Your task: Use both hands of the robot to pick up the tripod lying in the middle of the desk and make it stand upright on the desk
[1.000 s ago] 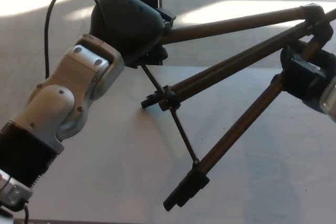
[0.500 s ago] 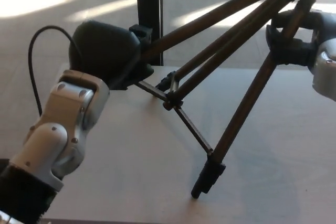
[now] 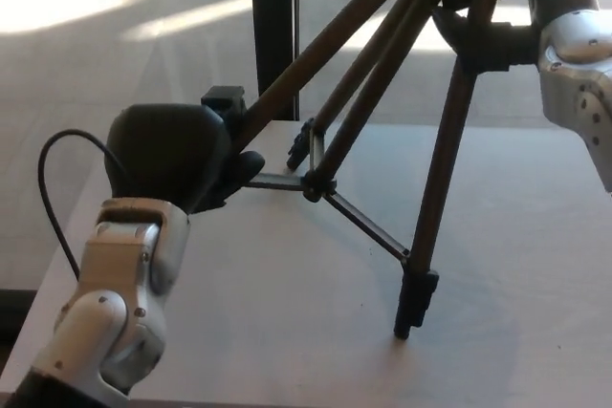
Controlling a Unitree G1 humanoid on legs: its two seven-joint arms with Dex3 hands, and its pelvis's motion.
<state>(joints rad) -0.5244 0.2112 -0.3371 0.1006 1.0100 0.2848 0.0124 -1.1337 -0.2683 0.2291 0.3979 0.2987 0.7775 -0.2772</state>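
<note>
A dark tripod (image 3: 382, 64) with three brown-black legs stands tilted over the pale desk (image 3: 287, 332), its top out of the picture above. One leg's foot (image 3: 413, 308) rests on the desk near the middle front. My left hand (image 3: 177, 155) is shut on the lower end of the left leg, whose foot (image 3: 222, 99) is hidden behind the hand. My right hand (image 3: 497, 16) is shut on the upper part of the right leg, high at the top right. Thin braces meet at a centre joint (image 3: 311, 183) between the legs.
A black vertical post (image 3: 273, 35) stands behind the desk's far edge. A black cable (image 3: 53, 198) loops from my left forearm. The desk's left edge runs close to my left arm; floor with sunlit patches lies beyond.
Both hands have swung the tripod toward upright: my right hand rose with the top, my left hand dropped and moved left with its leg, and the front foot now touches the desk.
</note>
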